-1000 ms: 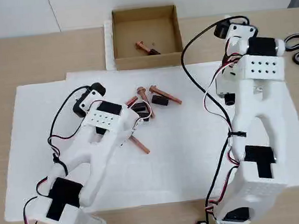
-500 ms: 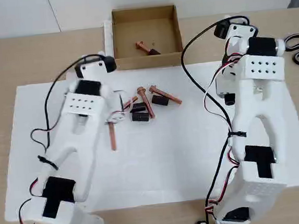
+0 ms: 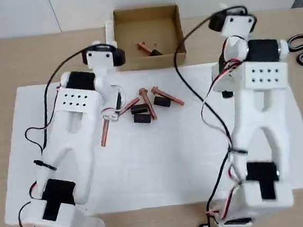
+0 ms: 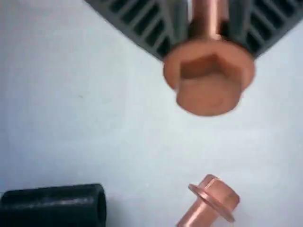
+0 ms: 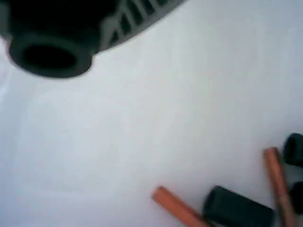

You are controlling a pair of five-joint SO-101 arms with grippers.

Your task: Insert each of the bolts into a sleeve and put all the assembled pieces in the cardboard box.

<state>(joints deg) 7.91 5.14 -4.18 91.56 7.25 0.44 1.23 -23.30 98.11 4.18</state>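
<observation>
1. The counter (image 3: 30,60) is pale wood, and a white sheet (image 3: 171,159) covers its middle down toward the near edge.
2. The left arm (image 3: 73,131) rises from the near left corner, and the right arm (image 3: 258,115) from the near edge on the right. Both stretch toward the far edge.
3. The cardboard box (image 3: 145,10) sits open at the middle of the far edge, just beyond the sheet. One assembled piece (image 3: 148,49), a copper bolt in a black sleeve, lies inside it.
4. Scissors (image 3: 302,47) lie at the right edge.
5. The left gripper (image 3: 110,109) is clenched on a held bolt (image 4: 208,78), clamped by the shank. In the high view the bolt slants above the sheet, left of the counter's middle.
6. The right gripper (image 3: 228,88) grasps a held sleeve (image 5: 49,54), whose hollow end faces the wrist camera. It is over the sheet's far right part.
7. Between the two grippers, at the counter's middle toward the far edge, lies a loose cluster. It holds a long bolt (image 3: 167,96), a middle bolt (image 3: 146,102) and a short bolt (image 3: 130,103). Among them are an upper sleeve (image 3: 161,102), a centre sleeve (image 3: 139,109) and a lower sleeve (image 3: 142,118).
</observation>
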